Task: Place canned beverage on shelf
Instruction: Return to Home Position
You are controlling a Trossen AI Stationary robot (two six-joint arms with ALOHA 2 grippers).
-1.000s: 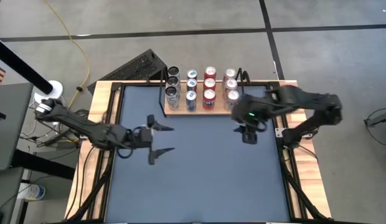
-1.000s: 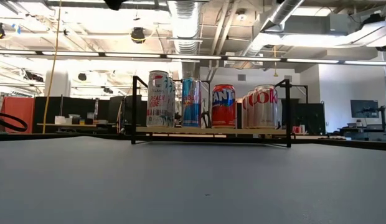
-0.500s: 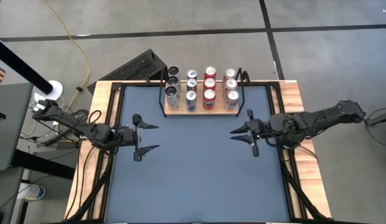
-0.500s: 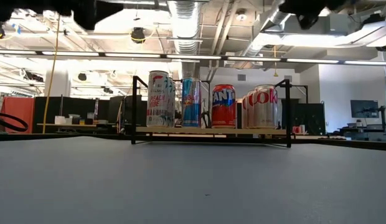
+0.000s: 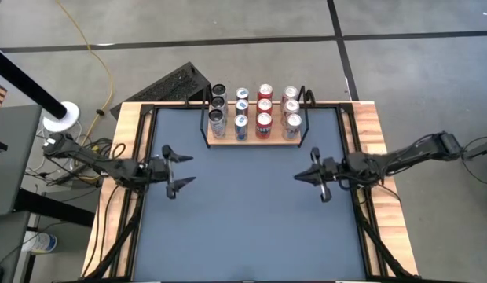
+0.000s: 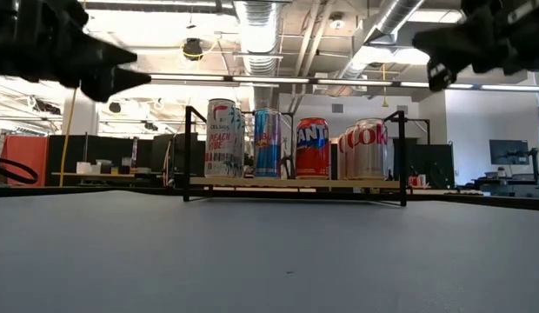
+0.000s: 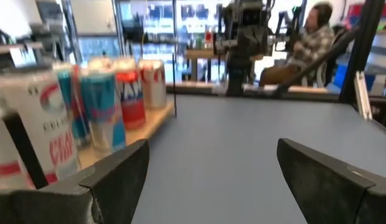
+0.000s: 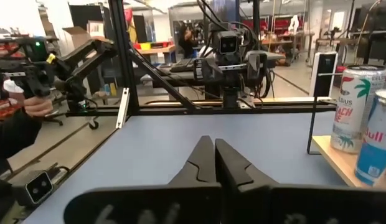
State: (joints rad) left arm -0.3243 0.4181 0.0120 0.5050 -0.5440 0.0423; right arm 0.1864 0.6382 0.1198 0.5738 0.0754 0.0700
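The shelf [image 5: 255,138] is a light-wood board with black wire uprights, standing at the table's far edge. Several beverage cans [image 5: 253,110] stand upright on it in rows; from the low view the front cans [image 6: 296,148] show side by side on the board [image 6: 296,182]. My left gripper [image 5: 188,169] hangs open over the table's left side, pointing level toward the right, with nothing between its fingers [image 7: 118,177]. My right gripper [image 5: 300,176] hangs over the right side, shut and empty [image 8: 215,158], pointing level toward the left. Both are clear of the shelf.
Light-wood table edges [image 5: 126,126] and black frame rails border the dark tabletop [image 5: 243,220], which lies bare between the grippers. A dark slanted rack [image 5: 177,82] sits beyond the far left corner. A seated person [image 7: 308,37] and a hand [image 8: 31,106] show in the room.
Both arms have come down and drawn back toward their own sides of the table. My right gripper has tipped from pointing down to level and has shut on nothing. My left gripper has stayed open. The cans and shelf have not moved.
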